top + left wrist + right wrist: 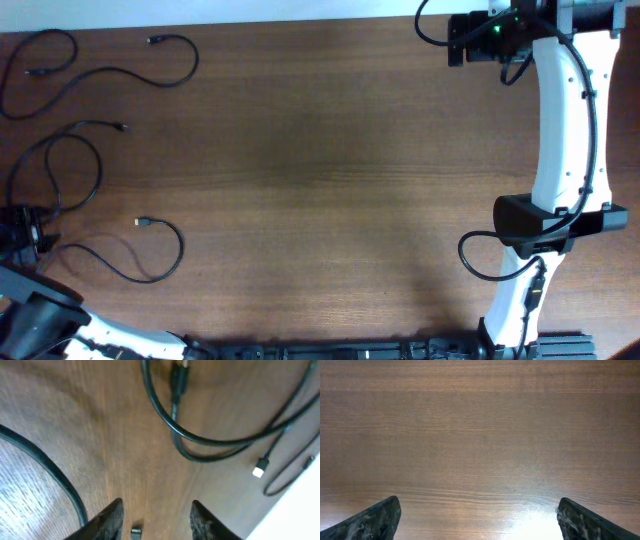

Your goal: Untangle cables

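Far left of the table (330, 180), that's where all the cables (97, 172) lie, spread out in loose curls rather than one knot. Four small plug ends can be counted from overhead, though how many separate cords they belong to is hard to tell. The top cord (195, 60) stretches mostly left to right, its free end facing left near the far edge. The middle cord (70, 125) curls into a tall loop, its tip pointing right. The bottom cord (181, 248) sweeps in a wide U, long axis left to right, tip facing left. The left claw (156, 522) hangs low at that left edge, jaws spread and pinching nothing. A tiny metal tip (136, 532) lies on the wood between them, and two cord strands arc across just ahead beside a white-tipped plug (259, 469). Over to the right, well apart from the cables, the right claw (480, 520) is also spread wide above bare wood, gripping nothing.
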### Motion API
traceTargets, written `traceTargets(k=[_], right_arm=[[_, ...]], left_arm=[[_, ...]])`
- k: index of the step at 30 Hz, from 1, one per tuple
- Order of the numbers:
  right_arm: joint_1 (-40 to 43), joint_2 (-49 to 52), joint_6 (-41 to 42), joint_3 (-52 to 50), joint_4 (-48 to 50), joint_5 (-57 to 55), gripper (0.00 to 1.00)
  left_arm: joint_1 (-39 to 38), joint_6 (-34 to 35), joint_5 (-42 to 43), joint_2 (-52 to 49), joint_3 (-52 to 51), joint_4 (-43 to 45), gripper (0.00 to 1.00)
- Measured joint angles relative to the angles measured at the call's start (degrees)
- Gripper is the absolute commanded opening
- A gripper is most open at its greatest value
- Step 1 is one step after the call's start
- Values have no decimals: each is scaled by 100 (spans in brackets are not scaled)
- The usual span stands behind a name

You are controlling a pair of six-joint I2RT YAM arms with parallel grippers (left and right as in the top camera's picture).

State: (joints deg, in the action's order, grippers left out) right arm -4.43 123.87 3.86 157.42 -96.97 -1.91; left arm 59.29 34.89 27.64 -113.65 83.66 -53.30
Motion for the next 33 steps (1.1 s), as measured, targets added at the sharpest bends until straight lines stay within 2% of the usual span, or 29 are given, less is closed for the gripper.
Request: traceTargets(k=[5,8,9,13,16,22,26,33], right_arm=[[0,0,-4,0,0,0,98],[0,0,-4,0,2,0,97],[0,0,-2,0,2,0,98],[0,0,-4,0,0,0,98],[0,0,-2,0,0,0,98],[0,0,-2,0,0,0,98],[0,0,-2,0,0,0,98],[0,0,-2,0,0,0,98]], left_arm=[[-282,-538,157,754,17,219,65],[-1010,-1060,181,1043,68,409,93],[-1362,-1272,203,1051,70,450,98],[-2914,-2133,197,1045,70,573,99],[-3906,-2485,-83,1045,70,588,99],[-5908,-2765,-1648,1045,70,603,99],[-6579,-2802,-2520,1045,70,623,99],[-6596,-2806,-2900,1045,70,623,99]])
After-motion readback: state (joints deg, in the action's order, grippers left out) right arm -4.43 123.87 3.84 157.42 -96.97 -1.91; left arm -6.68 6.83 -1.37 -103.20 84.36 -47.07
